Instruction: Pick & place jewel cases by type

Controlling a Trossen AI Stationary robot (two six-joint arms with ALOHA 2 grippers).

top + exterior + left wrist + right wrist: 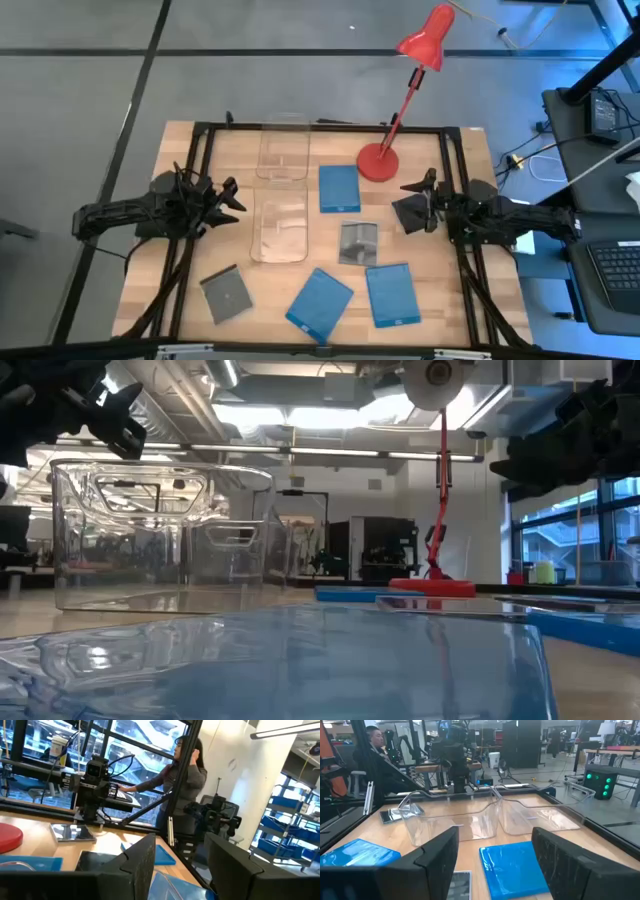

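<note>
Left tool [232, 197]: fingers spread, empty, raised at the counter's [440, 300] left edge.
Right tool [418, 200]: fingers spread, empty, at the right edge.
Blue jewel cases [339, 188]: one just beyond the right tool, two nearer the front.
Grey jewel cases [358, 243]: one between the tools, one front-left.
Clear bins [279, 225]: beside the left tool.
Red lamp [380, 160]: behind.

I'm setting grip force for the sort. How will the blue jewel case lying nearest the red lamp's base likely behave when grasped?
The blue jewel case looks thin, flat and rigid, so it probably stays stiff and feels light. Lying flush on the wooden table, its edges offer little purchase; glossy plastic may slide before lifting. It cannot roll, though thin plastic might crack under hard squeezing.
</note>
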